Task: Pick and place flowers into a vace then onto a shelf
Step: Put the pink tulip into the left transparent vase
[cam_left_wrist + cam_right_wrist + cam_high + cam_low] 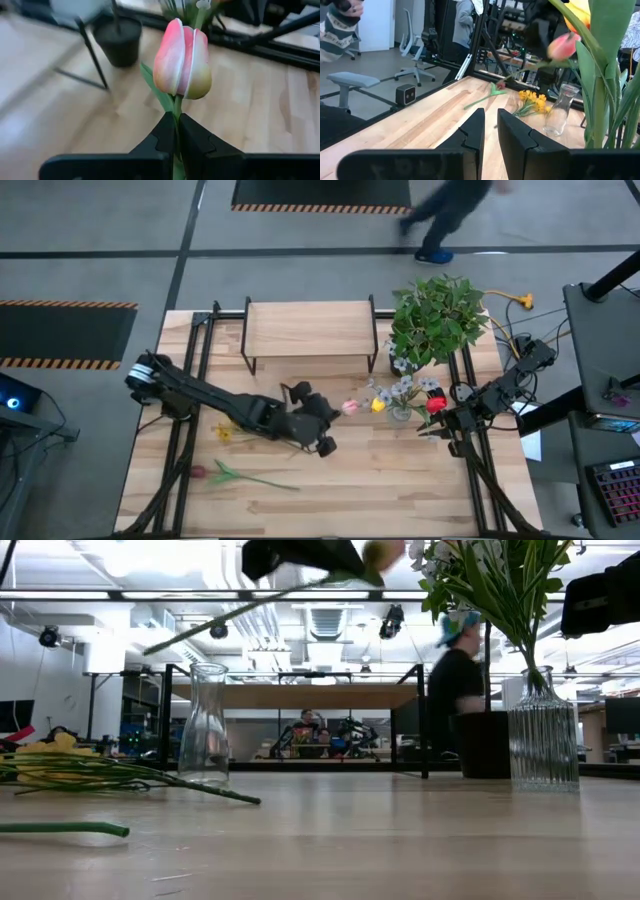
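Note:
My left gripper [337,410] hangs over the middle of the table, shut on a pink tulip [181,62]. Just to its right stands a ribbed glass vase [543,740] with yellow, red and pale flowers [405,392] standing in it. An empty glass carafe [205,730] stands on the table. Loose yellow flowers [222,432] and a red one with a long green stem [240,476] lie flat at the near left. The shelf [308,330] stands at the far middle. My right gripper [491,117] waits right of the vase, with a narrow gap between its fingers and nothing in it. My left gripper pinches the tulip's green stem [177,105] between its two fingers, just below the head. The fingers come from the table's left, slanting a little downward, and lie across the stem. The tulip is lifted clear; its long stem [250,610] slants down behind the gripper.
A bushy potted plant [435,320] stands at the far right, beside the shelf. Black frame rails [190,430] run along both sides of the table. A person [445,220] walks past beyond the far edge.

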Robot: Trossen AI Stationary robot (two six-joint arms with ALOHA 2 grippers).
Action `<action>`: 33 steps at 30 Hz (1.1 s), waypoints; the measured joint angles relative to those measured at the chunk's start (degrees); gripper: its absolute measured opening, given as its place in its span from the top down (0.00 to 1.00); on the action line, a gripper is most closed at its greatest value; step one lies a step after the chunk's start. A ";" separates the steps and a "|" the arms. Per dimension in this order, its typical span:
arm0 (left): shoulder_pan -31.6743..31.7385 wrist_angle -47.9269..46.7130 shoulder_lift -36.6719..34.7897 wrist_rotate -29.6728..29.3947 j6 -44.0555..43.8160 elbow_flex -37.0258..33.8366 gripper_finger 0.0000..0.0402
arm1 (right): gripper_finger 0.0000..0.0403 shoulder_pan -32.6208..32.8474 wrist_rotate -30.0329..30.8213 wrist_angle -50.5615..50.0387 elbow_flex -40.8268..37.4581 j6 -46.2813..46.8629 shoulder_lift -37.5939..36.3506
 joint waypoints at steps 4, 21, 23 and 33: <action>0.02 0.74 -3.02 -2.84 6.54 0.00 1.00 | 0.89 -0.01 0.00 0.02 0.00 -0.02 0.00; 0.20 15.36 -15.19 -2.44 35.18 -4.95 1.00 | 0.89 0.00 0.00 0.01 0.00 -0.22 0.04; 0.64 20.84 -17.21 -0.12 38.03 -8.56 1.00 | 0.89 0.01 -0.01 0.00 0.00 -0.13 0.04; 7.31 44.11 -33.50 7.05 42.29 -32.77 1.00 | 0.89 0.00 0.00 0.02 0.00 -0.04 0.04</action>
